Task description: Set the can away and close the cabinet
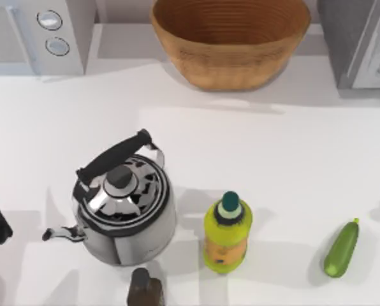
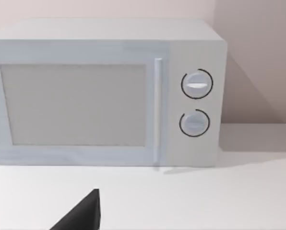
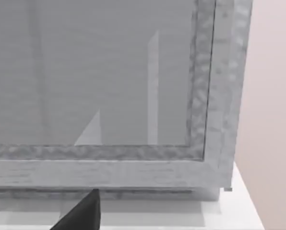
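Top view: cabinet (image 1: 362, 44) far right; can's place cannot be told; left gripper (image 2: 83, 215) faces microwave (image 2: 109, 96), right gripper (image 3: 83, 213) faces cabinet, grip states indeterminate; can judged light, rigid, slick, so grasp mid-body.

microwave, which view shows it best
The left wrist view: the microwave faces the camera whole, with its door, its handle and both dials. The top view catches just a corner of it at the table's far left, with the two dials seen from above. The right wrist view faces a grey cabinet instead.
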{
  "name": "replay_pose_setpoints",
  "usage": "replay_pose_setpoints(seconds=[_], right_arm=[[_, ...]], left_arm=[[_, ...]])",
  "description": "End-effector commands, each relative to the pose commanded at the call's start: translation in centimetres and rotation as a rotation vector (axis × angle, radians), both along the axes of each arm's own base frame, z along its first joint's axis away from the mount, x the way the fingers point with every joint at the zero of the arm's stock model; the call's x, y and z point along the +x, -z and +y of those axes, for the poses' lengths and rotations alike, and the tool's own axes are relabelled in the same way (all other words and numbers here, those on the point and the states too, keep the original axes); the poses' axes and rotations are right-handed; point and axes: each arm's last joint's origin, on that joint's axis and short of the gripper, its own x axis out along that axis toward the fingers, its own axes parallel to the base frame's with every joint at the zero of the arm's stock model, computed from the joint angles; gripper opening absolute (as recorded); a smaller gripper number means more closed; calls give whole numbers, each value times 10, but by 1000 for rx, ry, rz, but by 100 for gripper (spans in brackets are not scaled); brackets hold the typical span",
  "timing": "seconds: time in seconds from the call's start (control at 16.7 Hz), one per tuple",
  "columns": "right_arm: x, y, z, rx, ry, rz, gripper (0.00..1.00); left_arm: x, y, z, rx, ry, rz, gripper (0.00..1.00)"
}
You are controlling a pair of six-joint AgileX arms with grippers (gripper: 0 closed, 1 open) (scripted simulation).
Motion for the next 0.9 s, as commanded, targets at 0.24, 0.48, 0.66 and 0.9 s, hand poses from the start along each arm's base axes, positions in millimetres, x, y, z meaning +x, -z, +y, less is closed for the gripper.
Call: replay_pose_setpoints(seconds=[0.24,0.48,0.66,0.9], right_arm=[[3,-5,-4,-2,0,0,100],[15,-39,-35,-9,12,-3,100],[26,-85,-63,6,20,5,100],[33,-170,-79,48,23,26,100]], left_arm=[[0,0,0,0,0,0,100],[0,0,0,0,0,0,100],[0,0,0,0,0,0,100],[0,0,0,0,0,0,100]])
